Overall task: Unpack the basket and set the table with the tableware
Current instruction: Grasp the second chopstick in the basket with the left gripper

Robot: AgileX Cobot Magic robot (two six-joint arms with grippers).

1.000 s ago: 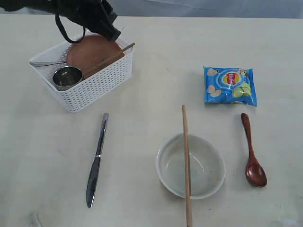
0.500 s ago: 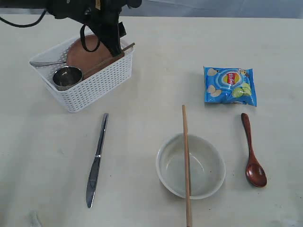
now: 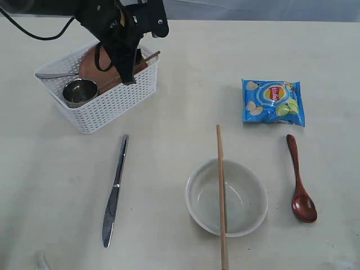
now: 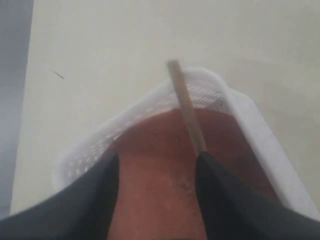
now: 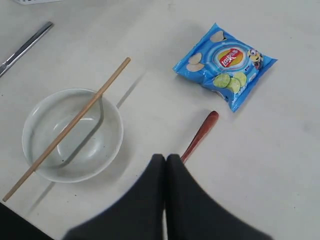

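The white basket (image 3: 112, 104) stands at the table's (image 3: 180, 73) back left. In it lie a reddish-brown plate (image 3: 93, 59), a steel cup (image 3: 80, 91), a fork handle (image 3: 53, 75) and a chopstick (image 3: 151, 56) leaning over the rim. My left gripper (image 3: 128, 76) points down into the basket, open. In the left wrist view its jaws (image 4: 156, 160) straddle the plate (image 4: 155, 145), and the chopstick (image 4: 184, 102) ends at one finger (image 4: 215, 190). My right gripper (image 5: 166, 159) is shut and empty, held high above the table.
On the table lie a knife (image 3: 115, 188), a pale bowl (image 3: 226, 197) with a second chopstick (image 3: 220, 169) across it, the wooden spoon (image 3: 301, 188) and a blue chips bag (image 3: 273, 101). The right wrist view also shows the bowl (image 5: 72, 135) and bag (image 5: 225, 65).
My left arm has swung right and lowered, turning its open gripper down into the basket over the plate. Nothing on the table has moved.
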